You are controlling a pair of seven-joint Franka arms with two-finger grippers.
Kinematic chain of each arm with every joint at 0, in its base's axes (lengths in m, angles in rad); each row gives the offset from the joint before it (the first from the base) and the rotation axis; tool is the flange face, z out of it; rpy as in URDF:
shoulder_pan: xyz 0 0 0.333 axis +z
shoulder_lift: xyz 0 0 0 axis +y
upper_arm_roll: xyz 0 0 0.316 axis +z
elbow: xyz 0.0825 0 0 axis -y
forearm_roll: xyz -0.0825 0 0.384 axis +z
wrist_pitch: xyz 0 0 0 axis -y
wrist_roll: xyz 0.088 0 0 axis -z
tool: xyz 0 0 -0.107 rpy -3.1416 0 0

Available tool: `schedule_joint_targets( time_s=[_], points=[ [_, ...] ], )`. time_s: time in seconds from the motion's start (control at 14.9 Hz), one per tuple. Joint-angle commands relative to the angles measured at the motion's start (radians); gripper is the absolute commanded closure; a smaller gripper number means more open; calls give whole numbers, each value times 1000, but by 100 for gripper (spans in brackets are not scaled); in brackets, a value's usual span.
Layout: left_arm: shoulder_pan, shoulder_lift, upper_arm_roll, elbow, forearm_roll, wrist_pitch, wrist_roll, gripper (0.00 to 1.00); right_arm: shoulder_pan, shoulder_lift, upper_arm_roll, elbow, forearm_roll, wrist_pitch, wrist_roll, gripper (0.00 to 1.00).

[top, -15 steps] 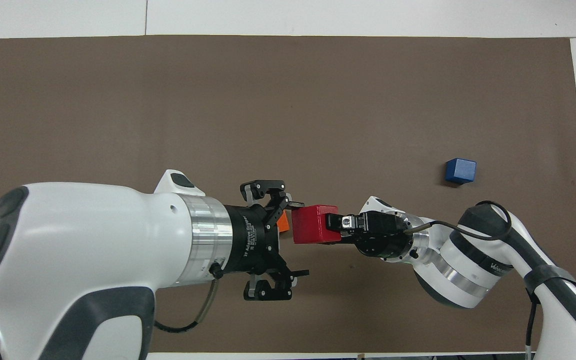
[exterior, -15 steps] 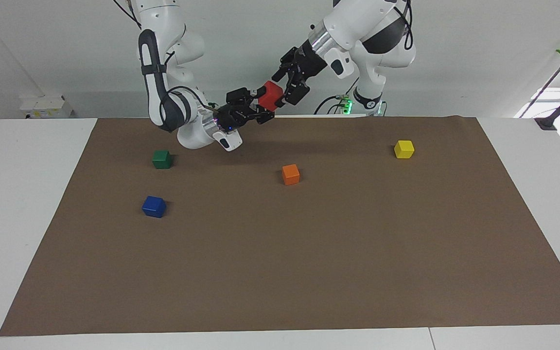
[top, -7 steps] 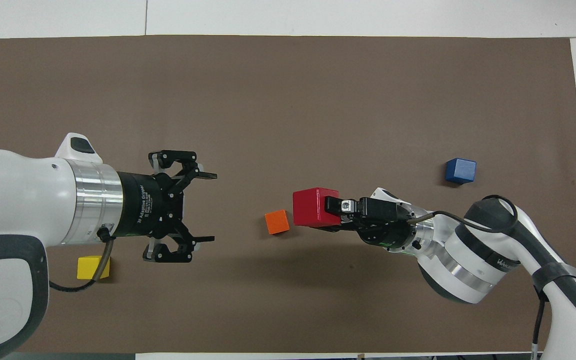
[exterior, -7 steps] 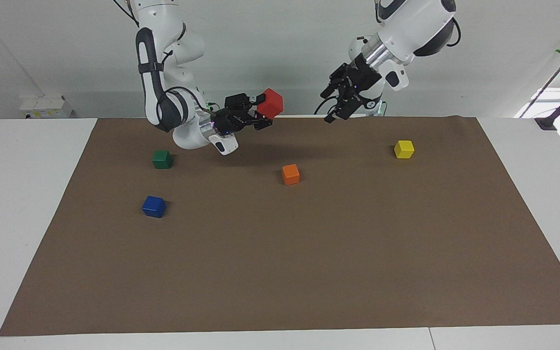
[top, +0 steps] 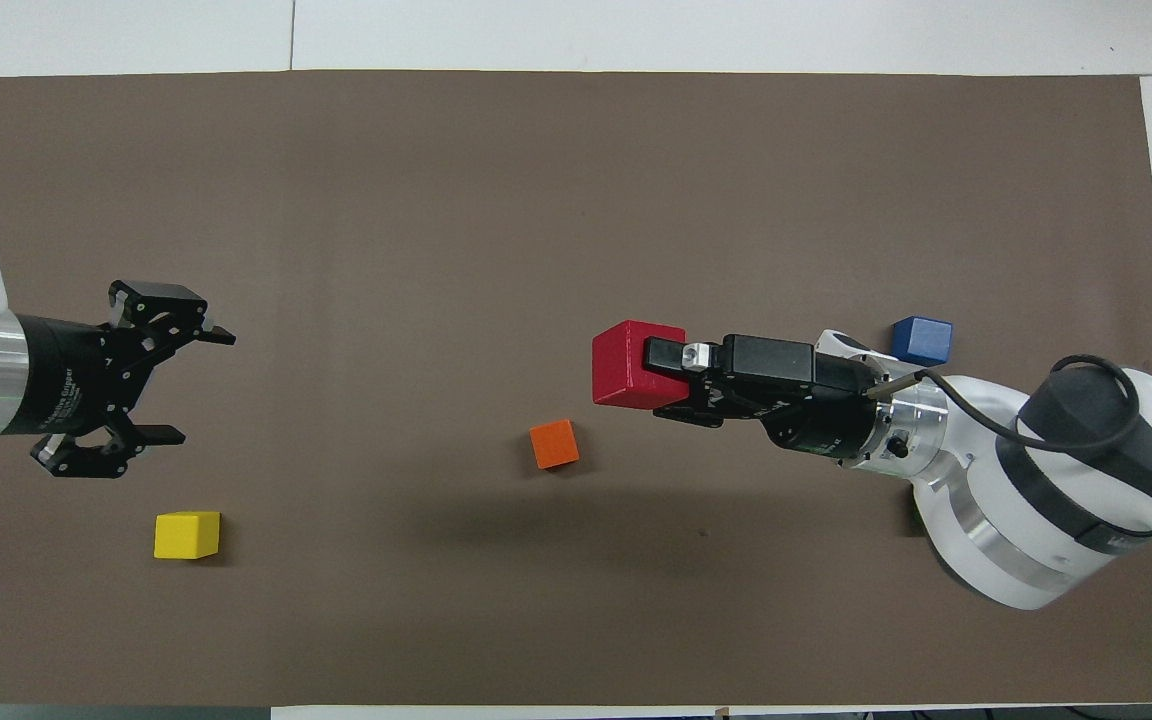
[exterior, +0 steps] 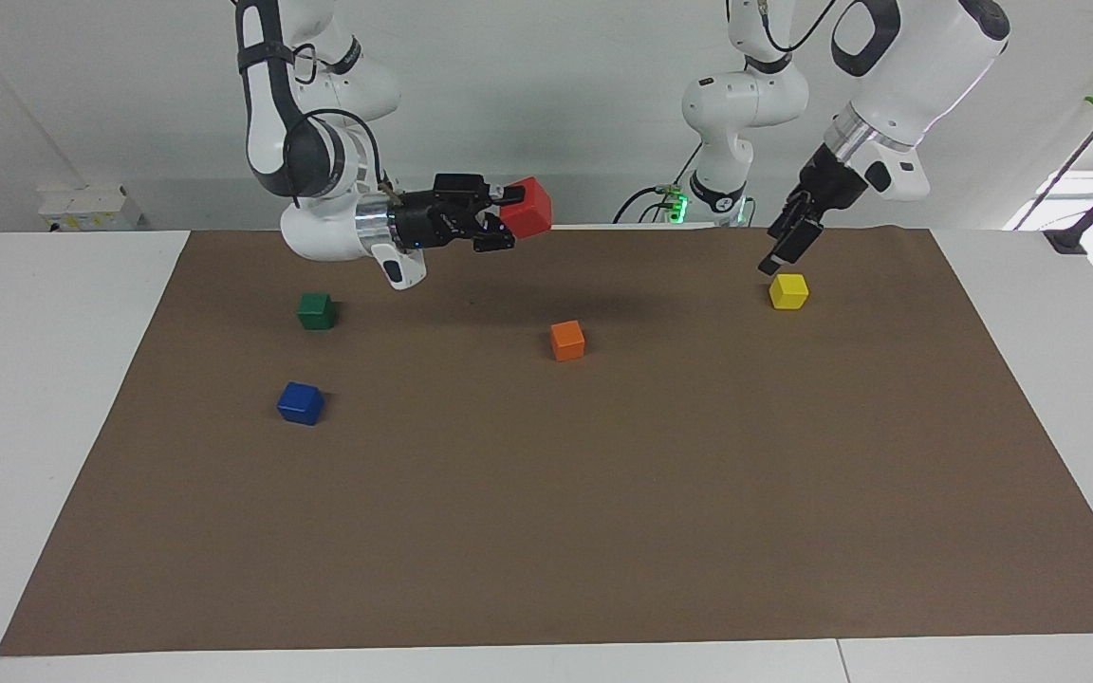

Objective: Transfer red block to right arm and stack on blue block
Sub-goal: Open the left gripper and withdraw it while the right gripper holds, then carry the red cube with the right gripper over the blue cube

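Observation:
My right gripper point(exterior: 509, 217) is shut on the red block point(exterior: 528, 206) and holds it up in the air over the middle of the brown mat. In the overhead view the red block point(top: 631, 363) sticks out of the right gripper point(top: 671, 383), beside the orange block. The blue block point(exterior: 301, 403) sits on the mat toward the right arm's end; it also shows in the overhead view point(top: 921, 340). My left gripper point(exterior: 786, 249) is open and empty, raised over bare mat, farther from the robots than the yellow block point(exterior: 788, 291); it also shows in the overhead view point(top: 198, 386).
A green block point(exterior: 316, 310) lies nearer to the robots than the blue block. An orange block point(exterior: 567, 340) lies mid-mat, also in the overhead view point(top: 554, 444). The yellow block point(top: 187, 534) lies toward the left arm's end. The brown mat point(exterior: 603, 522) covers the table.
The left gripper drew back from the red block, open, toward its own end of the table. The right gripper kept the block and levelled out.

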Motion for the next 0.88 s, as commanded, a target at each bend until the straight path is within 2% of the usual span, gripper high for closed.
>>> schedule_joint_targets(
  time_s=[0.0, 0.2, 0.4, 0.61, 0.74, 0.81],
  points=[
    [35, -5, -10, 35, 144, -66, 245, 0, -10, -24, 3, 29, -133, 73, 78, 100],
    [84, 68, -10, 184, 212, -183, 493, 0, -8, -55, 3, 95, -368, 178, 238, 100],
    [83, 148, -11, 317, 292, -292, 627, 0, -10, -69, 2, 188, -676, 191, 445, 100],
    [71, 301, -5, 519, 329, -378, 669, 0, -11, -73, 2, 286, -1027, 174, 610, 100],
    [37, 363, 16, 570, 347, -402, 673, 0, -22, -73, 2, 313, -1211, 171, 655, 100],
    [5, 360, 33, 566, 355, -396, 719, 0, -23, -69, 2, 331, -1326, 170, 675, 100]
  ],
)
